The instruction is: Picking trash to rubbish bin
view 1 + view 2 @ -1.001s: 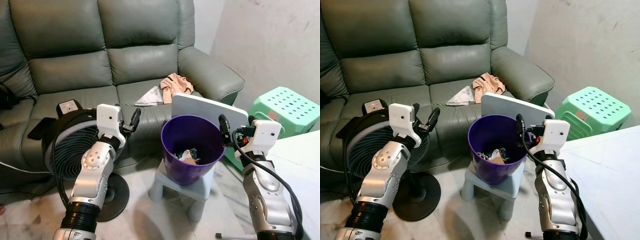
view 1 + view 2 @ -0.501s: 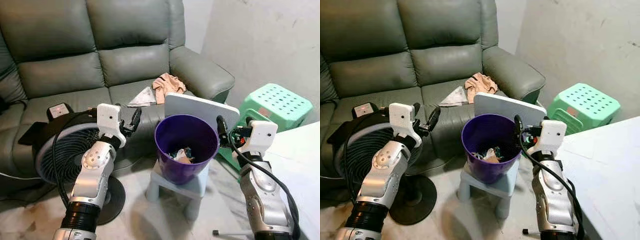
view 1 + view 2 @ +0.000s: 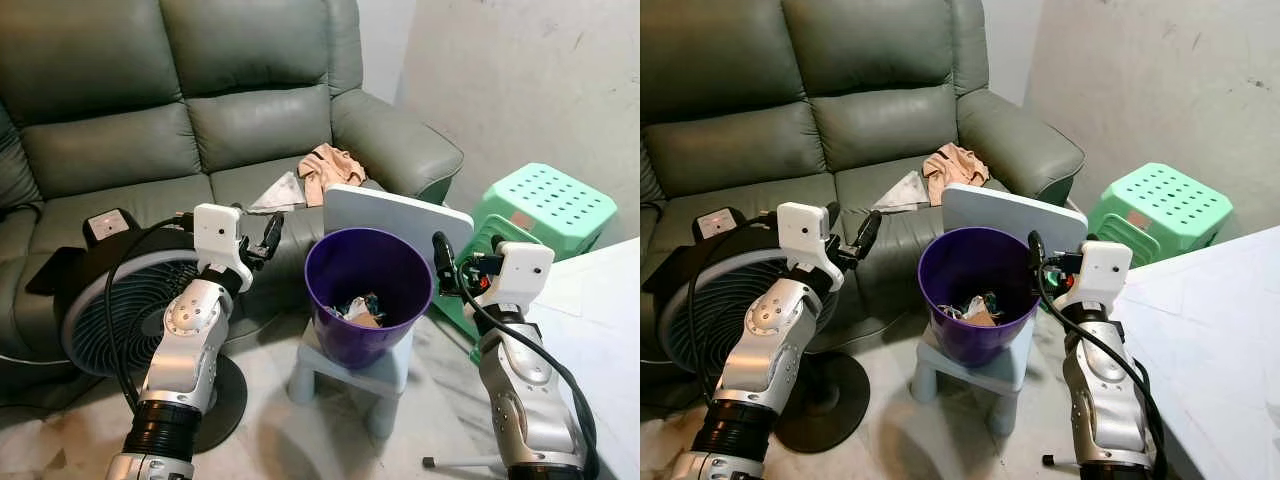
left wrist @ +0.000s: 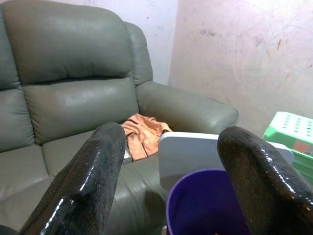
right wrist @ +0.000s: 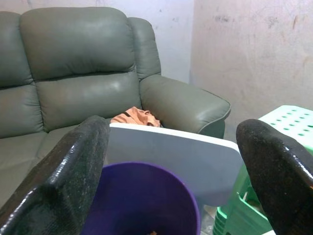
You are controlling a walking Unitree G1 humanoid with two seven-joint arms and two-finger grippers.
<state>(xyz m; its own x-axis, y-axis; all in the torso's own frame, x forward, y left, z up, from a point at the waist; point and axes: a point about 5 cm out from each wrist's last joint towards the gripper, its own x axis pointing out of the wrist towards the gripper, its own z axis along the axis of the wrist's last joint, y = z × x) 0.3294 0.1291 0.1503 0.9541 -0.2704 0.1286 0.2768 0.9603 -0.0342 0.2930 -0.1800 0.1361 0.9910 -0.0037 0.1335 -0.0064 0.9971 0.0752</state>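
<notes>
I noted both pincers, left pincer (image 3: 262,238) and right pincer (image 3: 448,262), released beside the purple bin (image 3: 368,295); behind it lay a paper scrap (image 3: 275,192), judged light, pinchable at its raised corner.

No readable text, labels, brands, numbers or signs anywhere. The small panel on top of the fan (image 3: 108,226) has marks too small to read. An orange patch on the green stool (image 4: 299,147) is blurred, nothing legible.
</notes>
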